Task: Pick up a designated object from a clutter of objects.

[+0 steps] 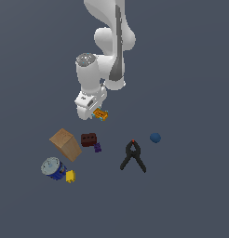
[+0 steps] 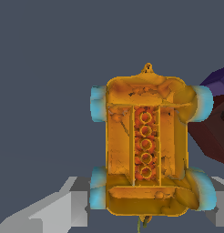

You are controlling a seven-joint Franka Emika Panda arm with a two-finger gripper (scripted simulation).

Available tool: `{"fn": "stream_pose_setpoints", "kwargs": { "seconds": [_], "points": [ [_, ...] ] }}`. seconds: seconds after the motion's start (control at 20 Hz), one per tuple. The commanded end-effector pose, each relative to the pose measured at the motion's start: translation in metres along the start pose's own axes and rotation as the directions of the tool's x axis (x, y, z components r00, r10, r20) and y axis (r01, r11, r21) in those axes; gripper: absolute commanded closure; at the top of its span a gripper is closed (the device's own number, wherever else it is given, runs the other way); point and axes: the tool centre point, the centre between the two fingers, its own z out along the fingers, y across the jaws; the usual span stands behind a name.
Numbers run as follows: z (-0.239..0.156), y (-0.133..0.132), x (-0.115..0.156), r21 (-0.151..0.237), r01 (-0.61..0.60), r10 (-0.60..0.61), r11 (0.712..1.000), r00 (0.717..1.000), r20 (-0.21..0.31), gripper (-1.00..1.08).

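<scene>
Just above the centre of the exterior view, the white gripper (image 1: 94, 110) hangs over the dark surface (image 1: 191, 200), with the orange toy (image 1: 101, 114) showing at its lower right edge. Most of the toy is in view there below the gripper body, so its small orange-and-cyan shape can be made out. The gripper is clamped on the toy, though the exterior view hides the fingers; the wrist view shows grey finger parts (image 2: 54, 207) cut off at the lower corners of the frame.

The middle of the wrist view is taken up by the toy (image 2: 145, 145), a flat orange body with four cyan wheel-like corners and a row of rings down its middle.

Below, the clutter lies spread: a tan box (image 1: 65, 144), a dark red block (image 1: 88, 139), a purple bit (image 1: 97, 148), a blue can (image 1: 53, 168), a yellow cube (image 1: 70, 176), a black clamp (image 1: 133, 156) and a blue ball (image 1: 155, 137).
</scene>
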Motion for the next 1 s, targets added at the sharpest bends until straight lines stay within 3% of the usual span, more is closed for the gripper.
{"fn": "stream_pose_setpoints", "kwargs": {
  "seconds": [0.0,0.95],
  "points": [
    [-0.012,-0.005,0.010,0.000,0.000,0.000,1.000,1.000,-0.001,1.08],
    [-0.133,-0.050,0.119,0.000,0.002,-0.002,1.000,1.000,-0.010,1.08]
  ]
}}
